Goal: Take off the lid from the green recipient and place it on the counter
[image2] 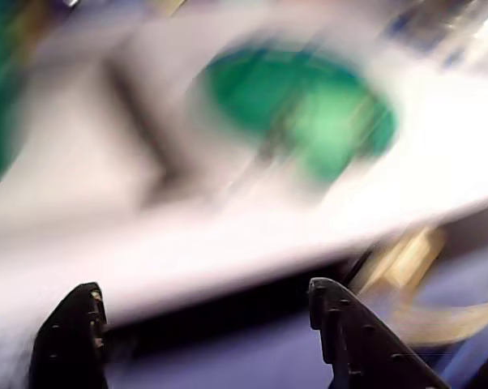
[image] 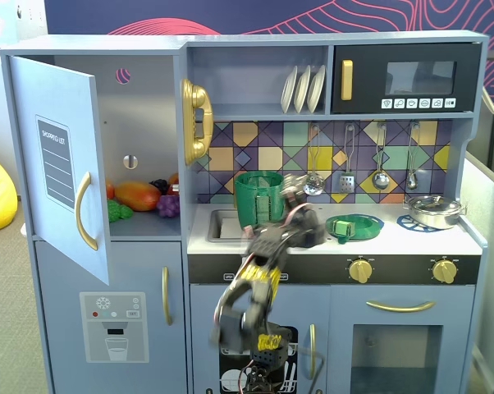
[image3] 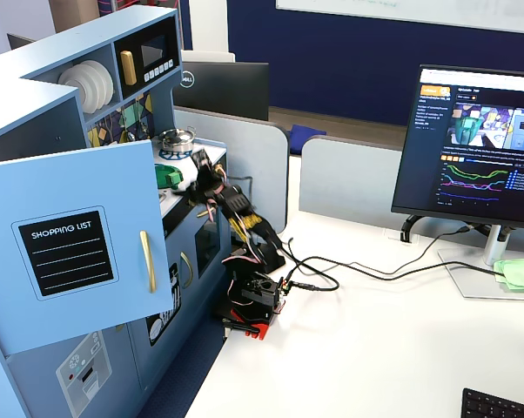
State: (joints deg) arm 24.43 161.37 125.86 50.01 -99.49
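My gripper [image2: 203, 324] hangs spread and empty because the lid [image: 354, 226] already lies on the counter [image: 411, 238], at three o'clock from the bucket [image: 258, 197].

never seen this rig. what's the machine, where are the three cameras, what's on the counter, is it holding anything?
It is a small robot arm standing in front of a toy kitchen. One fixed view faces the kitchen; another looks from the side, across a desk with a monitor. The blurred picture comes from the arm's wrist. On the counter stand the green recipient, open-topped, the lid lying flat beside it, and a silver pot. The gripper is open and holds nothing.
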